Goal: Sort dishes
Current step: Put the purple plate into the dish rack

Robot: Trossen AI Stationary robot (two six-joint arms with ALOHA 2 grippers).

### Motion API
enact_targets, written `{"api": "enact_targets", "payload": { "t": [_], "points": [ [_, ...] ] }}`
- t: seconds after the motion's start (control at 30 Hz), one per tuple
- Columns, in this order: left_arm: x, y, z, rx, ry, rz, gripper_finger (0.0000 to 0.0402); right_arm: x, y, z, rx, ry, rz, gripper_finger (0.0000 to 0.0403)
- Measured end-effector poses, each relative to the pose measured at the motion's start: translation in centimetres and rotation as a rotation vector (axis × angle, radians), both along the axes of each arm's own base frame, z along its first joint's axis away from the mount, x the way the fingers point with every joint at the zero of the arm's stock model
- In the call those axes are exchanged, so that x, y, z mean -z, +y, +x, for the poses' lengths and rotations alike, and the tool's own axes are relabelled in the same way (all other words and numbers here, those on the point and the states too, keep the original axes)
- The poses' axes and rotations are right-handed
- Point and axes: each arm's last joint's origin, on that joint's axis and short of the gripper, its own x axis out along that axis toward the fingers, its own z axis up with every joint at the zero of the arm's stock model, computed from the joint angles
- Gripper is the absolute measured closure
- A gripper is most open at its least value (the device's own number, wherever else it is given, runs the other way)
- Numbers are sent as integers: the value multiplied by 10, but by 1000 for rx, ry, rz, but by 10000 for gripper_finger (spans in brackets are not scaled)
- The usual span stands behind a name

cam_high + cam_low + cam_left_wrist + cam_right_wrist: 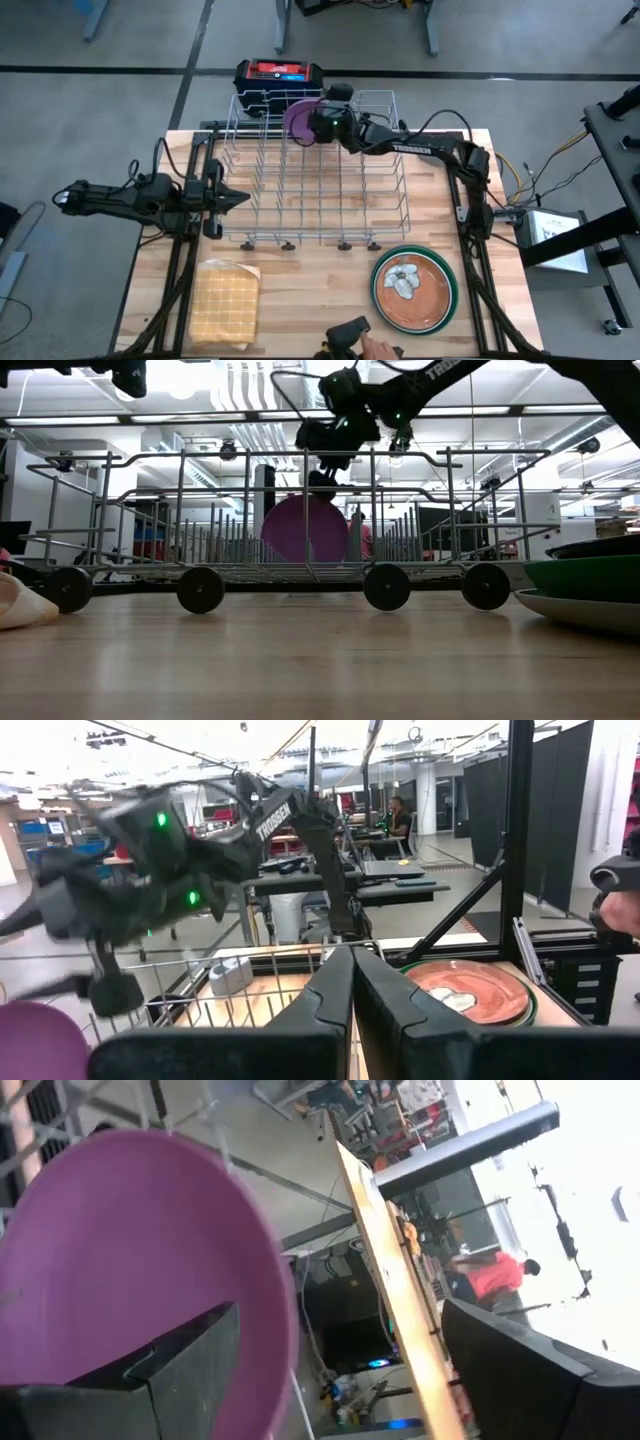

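A purple plate [297, 118] stands on edge among the tines at the far side of the wire dish rack [315, 175]. It also shows in the low view [305, 530]. My right gripper [318, 125] is open just above the plate's upper rim, one finger [190, 1360] in front of the plate's face [120, 1250]. A brown plate with grey blotches [410, 285] lies on a green plate [585, 575] at the near right. My left gripper [240, 197] waits shut at the rack's left side. My right gripper is open at the purple plate's upper rim [285, 1310]; whether a finger touches the plate I cannot tell. The plate stands upright in the rack on its lower edge.
A tan waffle-patterned cloth [224, 300] lies at the near left. A black and red box [278, 75] sits beyond the rack. A person's hand [378, 348] holds a small dark gadget [350, 332] at the near edge. Bare wood lies between the cloth and the plates.
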Motion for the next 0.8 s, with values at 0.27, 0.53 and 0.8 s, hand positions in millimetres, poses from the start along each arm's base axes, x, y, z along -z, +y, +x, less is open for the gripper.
{"api": "enact_targets", "payload": {
  "t": [0.27,0.53,0.8],
  "points": [
    [0,0,0,0,5,1,401,-27,-18,-30,-34,-284,257,270],
    [1,0,0,0,5,1,401,-11,-62,-57,-32,-409,533,399],
    [1,0,0,0,5,5,401,-8,-66,-59,-31,-429,560,402]
  ]
}}
